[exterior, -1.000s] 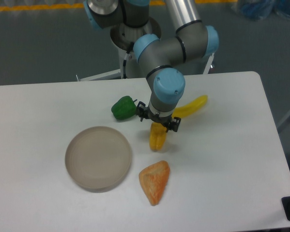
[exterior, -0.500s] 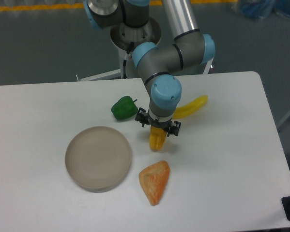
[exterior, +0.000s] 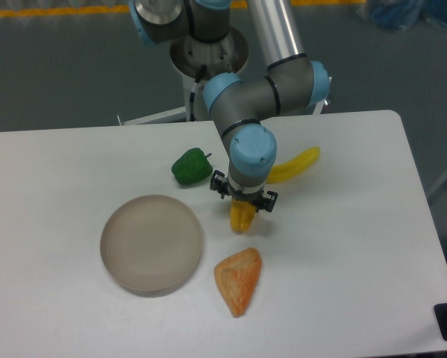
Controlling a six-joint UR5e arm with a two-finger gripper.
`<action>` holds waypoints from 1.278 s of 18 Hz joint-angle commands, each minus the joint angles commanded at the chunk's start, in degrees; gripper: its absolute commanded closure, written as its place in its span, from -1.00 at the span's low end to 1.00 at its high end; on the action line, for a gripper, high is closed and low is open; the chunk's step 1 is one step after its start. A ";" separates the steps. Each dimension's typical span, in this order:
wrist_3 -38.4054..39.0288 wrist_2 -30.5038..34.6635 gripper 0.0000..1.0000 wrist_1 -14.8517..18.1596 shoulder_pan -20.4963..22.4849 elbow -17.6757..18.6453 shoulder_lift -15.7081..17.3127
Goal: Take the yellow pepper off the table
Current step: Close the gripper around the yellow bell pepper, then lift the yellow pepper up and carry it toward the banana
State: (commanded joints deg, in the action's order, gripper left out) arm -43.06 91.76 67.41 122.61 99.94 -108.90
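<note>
Lower now than a second ago, the tool [exterior: 243, 198] has come down over the yellow pepper [exterior: 242, 217], and the wrist has hardly shifted sideways. Nothing else on the table [exterior: 342, 253] has moved.

The yellow pepper lies near the middle of the table, a little toward the far edge, with its upper end hidden under the tool and only its lower, lobed part showing. The tool's black fingers [exterior: 219, 183] stand on either side of the pepper's upper end, spread wide, clear of it. From this overhead view I cannot tell exactly how wide the gap is. The pepper appears to rest on the table surface.

A green bell pepper [exterior: 191, 166] sits just beyond and to the left of the tool, apart from the yellow pepper. A banana [exterior: 294, 165] lies toward the far right, its near end hidden behind the robot's wrist. An orange wedge-shaped item [exterior: 239, 280] rests nearer the front edge, just below the yellow pepper and not touching it. A round beige plate [exterior: 151, 244] sits on the left of the middle, well apart from the pepper.
</note>
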 joint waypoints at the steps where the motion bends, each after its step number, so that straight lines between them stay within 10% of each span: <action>1: -0.09 0.00 0.23 0.09 0.00 -0.88 0.18; 13: -18.44 -0.62 0.22 0.88 7.64 -5.01 5.10; 23: -38.92 -2.10 0.22 7.03 12.74 -16.87 0.27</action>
State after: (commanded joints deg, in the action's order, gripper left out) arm -81.98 89.66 74.44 135.34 83.06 -108.63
